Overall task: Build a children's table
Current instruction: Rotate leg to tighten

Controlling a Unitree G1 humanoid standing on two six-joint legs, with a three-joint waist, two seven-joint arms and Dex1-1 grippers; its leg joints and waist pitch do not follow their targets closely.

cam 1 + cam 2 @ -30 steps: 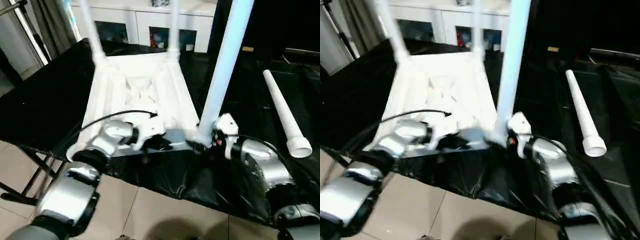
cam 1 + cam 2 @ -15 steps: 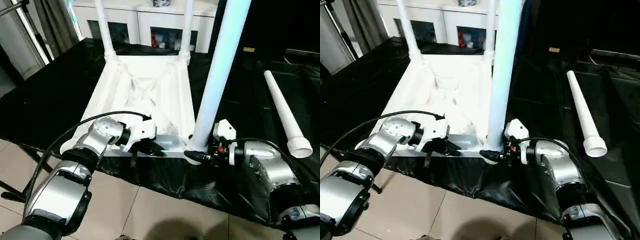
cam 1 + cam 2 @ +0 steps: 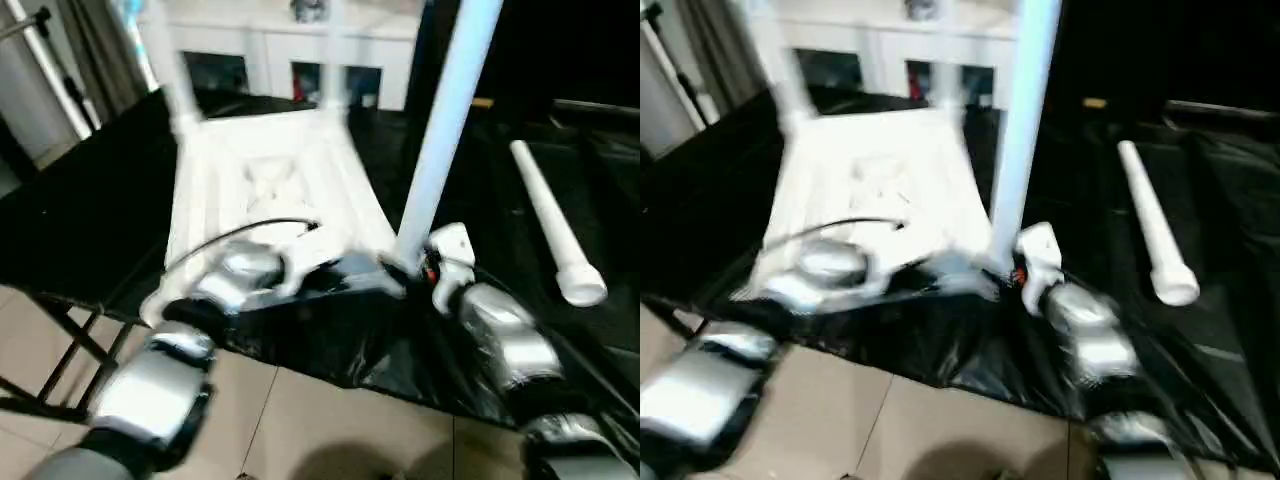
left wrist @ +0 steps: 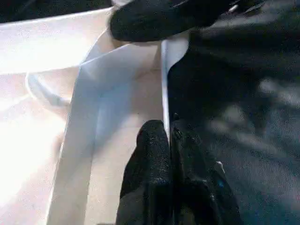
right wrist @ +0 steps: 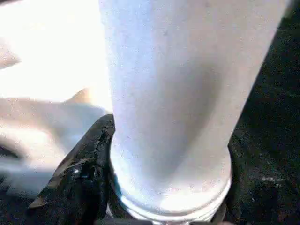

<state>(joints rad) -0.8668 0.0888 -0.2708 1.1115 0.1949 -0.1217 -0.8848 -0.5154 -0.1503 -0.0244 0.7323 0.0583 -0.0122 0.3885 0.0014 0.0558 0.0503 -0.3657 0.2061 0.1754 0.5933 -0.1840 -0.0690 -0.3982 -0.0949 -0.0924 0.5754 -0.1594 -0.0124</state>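
It looks like a room in a home or a mock-up of one. A white cabinet (image 3: 290, 60) with glass doors stands along the far wall, small items showing behind the glass. Grey curtains (image 3: 85, 50) hang at the left, the floor (image 3: 320, 420) is pale tile, and black sheeting (image 3: 80, 210) covers the work surface.

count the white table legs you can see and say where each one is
4. Two legs stand at the tabletop's far corners, far left leg and far right leg. A near right leg stands upright between the right pincer's fingers. A loose leg lies on the black sheet.
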